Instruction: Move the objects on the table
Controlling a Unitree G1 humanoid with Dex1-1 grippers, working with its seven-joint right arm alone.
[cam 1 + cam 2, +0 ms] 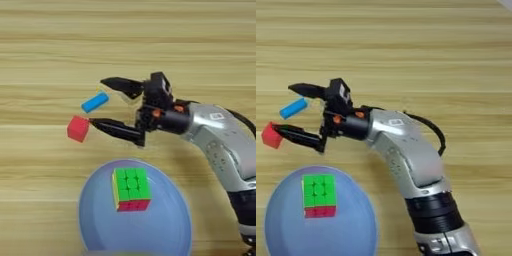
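Nearest to the viewer, in the left eye view, lies the round blue plate [165, 230] at the near edge of the table [45, 45], and the green-and-red puzzle cube [132, 189] sits on it, a little toward the plate's far rim. Beyond the plate, near the middle of the table, the right gripper [96, 102] reaches toward the left side with its two black fingers spread wide apart, holding nothing. The flat blue bar [95, 102] lies in the gap between the fingers, closer to the far one. The plain red cube [78, 128] stands just at the tip of the near finger; whether they touch I cannot tell. A small white block I do not find in this view.

From the right eye view the same scene is shifted: the plate sits in the near left corner, the puzzle cube on it, and the red cube is almost at the left edge of the picture. The silver forearm [406, 150] comes in from the near right and bends toward the bar. The fingers again stand open, with the bar between them, close to the far one.

What could go wrong, in my judgement: if the fingers close now, the near finger may push the red cube away, or the thin bar may slip out and turn. The surface is light wood with long plank lines; nothing of the room shows.
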